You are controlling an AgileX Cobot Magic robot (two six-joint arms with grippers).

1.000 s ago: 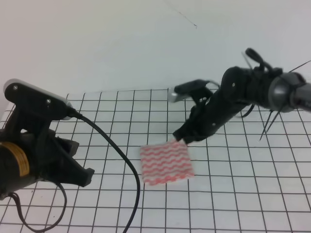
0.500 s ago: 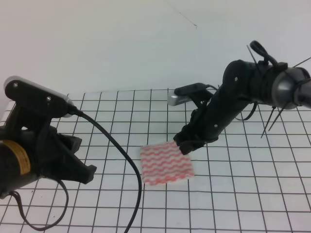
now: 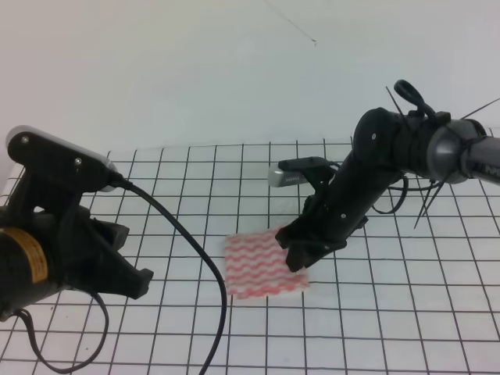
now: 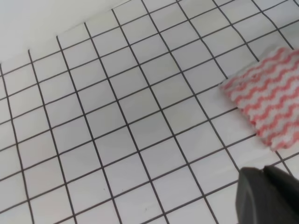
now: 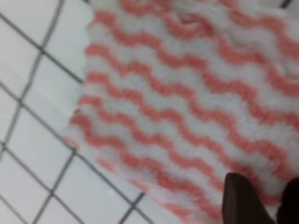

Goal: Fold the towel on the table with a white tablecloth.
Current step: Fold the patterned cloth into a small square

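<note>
The table with a white tablecloth (image 3: 406, 312) is a flat, matte surface ruled with thin black lines into small squares. Its far edge meets a plain pale wall (image 3: 195, 70).

The towel (image 3: 254, 266) lies flat near the middle of the tabletop, well away from every edge. It is a thin, roughly square cloth, white with wavy pink-red stripes running across it. In the right wrist view its weave looks soft and slightly fuzzy, and its edges are faintly scalloped where the stripes end. Its sides sit a little askew to the grid lines.

The right gripper (image 3: 295, 250) is black, hard and angular. It hangs on a jointed dark arm with loose cables, and it is low over the towel's right far corner, covering that part of the cloth. Two dark fingertips (image 5: 240, 200) show just above the fabric with a narrow gap between them; whether they pinch the cloth I cannot tell.

The left gripper (image 3: 125, 269) is bulky black plastic with a yellow label and a thick black cable. It sits toward the tabletop's left edge, well apart from the towel. How its jaws stand I cannot tell.
</note>
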